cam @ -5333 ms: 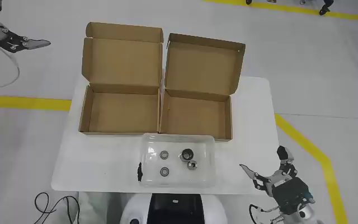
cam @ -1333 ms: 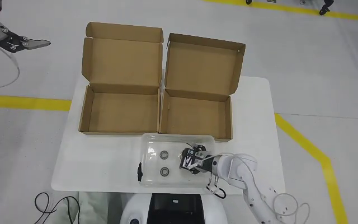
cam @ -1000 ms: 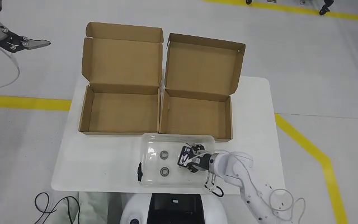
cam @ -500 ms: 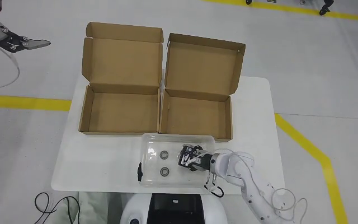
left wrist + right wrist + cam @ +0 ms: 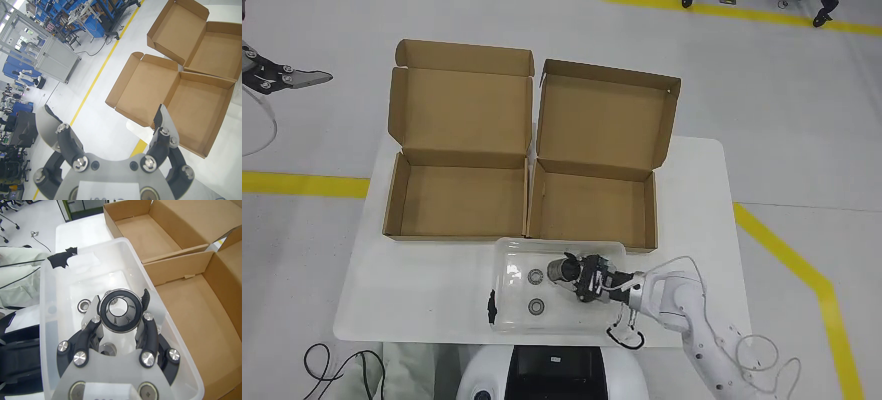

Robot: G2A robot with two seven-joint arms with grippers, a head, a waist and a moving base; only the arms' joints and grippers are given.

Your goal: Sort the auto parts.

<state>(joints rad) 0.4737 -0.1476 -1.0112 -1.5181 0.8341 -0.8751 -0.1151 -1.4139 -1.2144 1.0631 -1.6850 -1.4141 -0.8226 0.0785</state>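
Over the bin [image 5: 135,253], the right gripper [image 5: 121,297] clamps a round bearing [image 5: 121,329]; the left gripper [image 5: 103,111] gapes empty. Pinched by its curved rim, it could slip.

We're on a robotics workshop floor: pale industrial floor with yellow lane lines [image 5: 99,73], blue workbenches [image 5: 90,24], an aluminium-frame enclosure [image 5: 54,62], and another white robot [image 5: 31,78] behind.

A white table [image 5: 692,200] carries 3 things; the left cardboard box [image 5: 457,200] and the right cardboard box [image 5: 592,210] stand open, side by side and touching, across its far half; a clear plastic tub [image 5: 562,318] sits at the near edge, just in front of them.
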